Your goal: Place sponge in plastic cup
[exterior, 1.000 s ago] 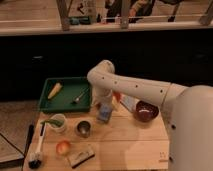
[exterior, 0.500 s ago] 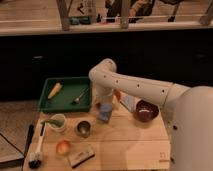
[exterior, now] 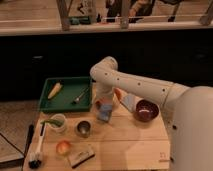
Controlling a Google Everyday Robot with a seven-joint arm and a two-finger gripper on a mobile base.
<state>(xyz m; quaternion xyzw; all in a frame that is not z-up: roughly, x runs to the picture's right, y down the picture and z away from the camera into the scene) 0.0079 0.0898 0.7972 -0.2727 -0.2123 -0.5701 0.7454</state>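
Counter, wooden: one. A small dark mark sat at its near right corner, not legible; no other writing or brand could be read.

Nearest row:
- Brush, pale handle and dark head: one, at the left edge.
- Tan-and-dark block: one.
- Round orange-pink fruit: one, just beside the block.

Middle row:
- Steel cup: one, upright.
- Plastic cup, pale green: one, upright, left of the steel cup and near it.
- Sponge, blue: one, on the counter right of the steel cup, outside both cups.
- Claw: one, on the white arm, directly over the sponge with its jaws spread wide; contact with the sponge could not be told.
- Dark red bowl: one, at the right.
- Pale blue-grey square: one, flat, between sponge and bowl.

Farthest:
- Green tray: one, at the far left corner, holding one yellow item and one spoon.
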